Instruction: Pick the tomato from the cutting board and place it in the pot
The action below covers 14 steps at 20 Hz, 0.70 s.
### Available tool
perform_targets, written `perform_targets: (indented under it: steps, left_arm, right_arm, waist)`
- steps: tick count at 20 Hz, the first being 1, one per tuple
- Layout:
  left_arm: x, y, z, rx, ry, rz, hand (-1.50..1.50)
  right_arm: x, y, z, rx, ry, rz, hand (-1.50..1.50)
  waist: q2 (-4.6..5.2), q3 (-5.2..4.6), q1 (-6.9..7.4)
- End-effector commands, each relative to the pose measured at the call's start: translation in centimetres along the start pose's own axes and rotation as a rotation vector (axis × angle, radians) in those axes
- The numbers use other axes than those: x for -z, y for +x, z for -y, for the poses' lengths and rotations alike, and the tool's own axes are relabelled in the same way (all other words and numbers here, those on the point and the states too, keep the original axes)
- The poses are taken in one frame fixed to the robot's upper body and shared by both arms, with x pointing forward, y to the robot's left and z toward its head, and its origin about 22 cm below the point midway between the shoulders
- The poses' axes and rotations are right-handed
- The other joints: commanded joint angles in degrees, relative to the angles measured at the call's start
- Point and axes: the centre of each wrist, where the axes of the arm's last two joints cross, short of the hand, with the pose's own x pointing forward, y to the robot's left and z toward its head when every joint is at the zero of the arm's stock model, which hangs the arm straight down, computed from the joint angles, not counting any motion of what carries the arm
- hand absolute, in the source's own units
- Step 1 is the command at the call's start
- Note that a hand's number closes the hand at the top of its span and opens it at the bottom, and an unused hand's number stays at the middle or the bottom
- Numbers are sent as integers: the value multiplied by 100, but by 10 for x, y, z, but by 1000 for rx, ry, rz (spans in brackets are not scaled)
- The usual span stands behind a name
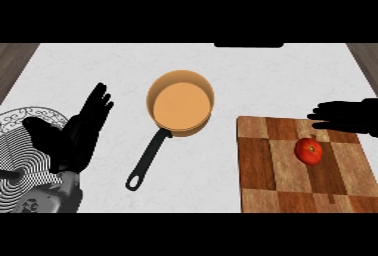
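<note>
The tomato (pixel 309 151) sits on the cutting board (pixel 266 170) at the lower right of the frame, toward the board's upper right part, red and round, with nothing touching it. My right hand (pixel 347 116) comes in from the right edge, just above the tomato in the frame, over the board's upper edge; its fingers (pixel 319 117) are stretched out flat toward the left, spread and holding nothing. There is a clear gap between them and the tomato.

The pot (pixel 181 102) lies on the white tabletop (pixel 295 75) at the centre of the frame, an orange round pan with a black handle (pixel 148 160) running down and to the left. It is well apart from the board.

My left hand (pixel 77 135) shows at the left of the frame, fingers straight and pointing up, open and resting. Beneath it at the left edge is a plate (pixel 22 150) with a black and white pattern.
</note>
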Motion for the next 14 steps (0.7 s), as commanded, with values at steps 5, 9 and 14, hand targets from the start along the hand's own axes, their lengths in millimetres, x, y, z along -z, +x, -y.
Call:
perform_targets:
  steps: [5,9,14]
  left_arm:
    - [-2,0,-6,19,12,2,0]
    - [-2,-6,-11,5,9,4,0]
    - [-17,2,4,-19,14,0,0]
  right_arm:
    - [20,14,-14,101,63,70,-150]
    - [28,21,-25,71,56,2,-150]
    - [42,-1,-24,42,71,-60,-150]
  waist:
    - [-16,-4,-54]
    - [-16,-4,-65]
    - [-6,0,3]
